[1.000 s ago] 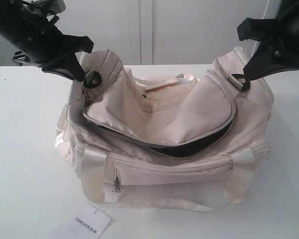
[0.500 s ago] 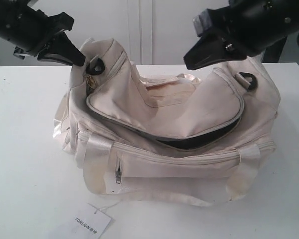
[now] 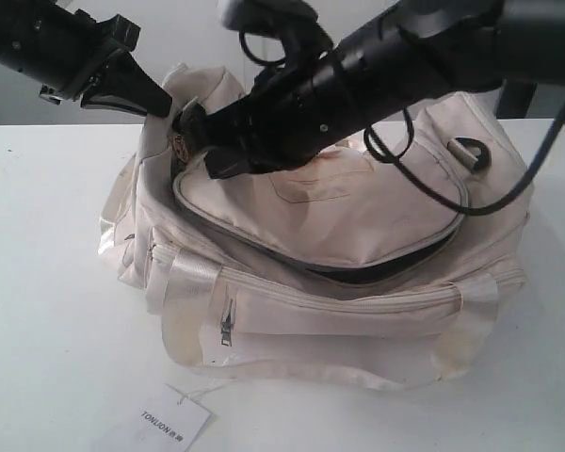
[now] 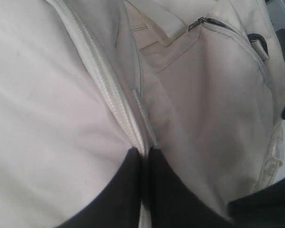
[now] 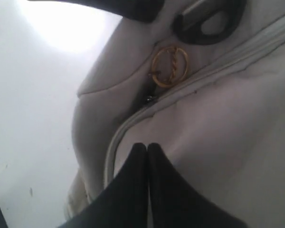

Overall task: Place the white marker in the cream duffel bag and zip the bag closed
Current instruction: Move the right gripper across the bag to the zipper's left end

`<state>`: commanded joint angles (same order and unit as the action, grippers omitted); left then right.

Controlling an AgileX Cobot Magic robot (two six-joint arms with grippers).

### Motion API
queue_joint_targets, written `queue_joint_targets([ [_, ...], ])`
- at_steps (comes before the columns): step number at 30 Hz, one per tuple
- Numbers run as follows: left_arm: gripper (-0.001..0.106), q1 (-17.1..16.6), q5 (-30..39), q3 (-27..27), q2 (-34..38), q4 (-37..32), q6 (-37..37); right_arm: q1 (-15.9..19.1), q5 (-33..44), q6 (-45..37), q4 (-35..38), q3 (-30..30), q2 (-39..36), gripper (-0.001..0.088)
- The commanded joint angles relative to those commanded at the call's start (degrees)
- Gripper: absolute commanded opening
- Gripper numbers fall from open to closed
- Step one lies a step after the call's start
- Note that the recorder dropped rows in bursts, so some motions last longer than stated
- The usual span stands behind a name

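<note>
My right gripper (image 5: 143,147), pressed together and empty, swung from upper right over to the gold zipper pull (image 5: 169,66), upper left of the cream duffel bag (image 3: 358,320). My left gripper (image 4: 145,151) pinches the bag edge. White marker unseen, probably inside. Zipping looks next.

The cream duffel bag (image 3: 358,217) is pale cream all over. Its straps (image 3: 190,282) are shiny and a bit whiter. Low on the front there are yellowish marks. The gap under the flap looks dark grey. The end ring (image 5: 199,39) is black. The zipper pull (image 5: 169,66) is gold. The table (image 3: 47,282) is white. The paper tag (image 3: 174,421) is white with small dark letters. The left gripper (image 4: 145,190) and the right gripper (image 5: 147,161) are black.
</note>
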<state>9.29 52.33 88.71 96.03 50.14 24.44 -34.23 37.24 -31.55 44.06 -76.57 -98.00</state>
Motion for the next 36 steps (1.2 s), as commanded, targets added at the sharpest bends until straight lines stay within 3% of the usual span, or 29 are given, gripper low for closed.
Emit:
queue_joint_targets([
  [9, 0.0, 0.0, 0.39, 0.0, 0.0, 0.0, -0.02, 0.0, -1.26, 0.0, -0.12, 0.0, -4.33, 0.0],
  [21, 0.0, 0.0, 1.19, 0.0, 0.0, -0.12, 1.09, 0.0, -2.24, 0.77, -0.2, 0.0, -0.18, 0.0],
  [29, 0.0, 0.0, 1.41, 0.0, 0.0, -0.12, 1.09, 0.0, -8.73, 12.08, -0.2, -0.12, 2.69, 0.0001],
  [32, 0.0, 0.0, 1.41, 0.0, 0.0, -0.01, 1.09, 0.0, -10.47, 14.81, -0.07, -0.12, 2.19, 0.0051],
  [36, 0.0, 0.0, 1.41, 0.0, 0.0, -0.01, 1.09, 0.0, -11.39, 15.29, 4.02, -0.35, 1.38, 0.02],
])
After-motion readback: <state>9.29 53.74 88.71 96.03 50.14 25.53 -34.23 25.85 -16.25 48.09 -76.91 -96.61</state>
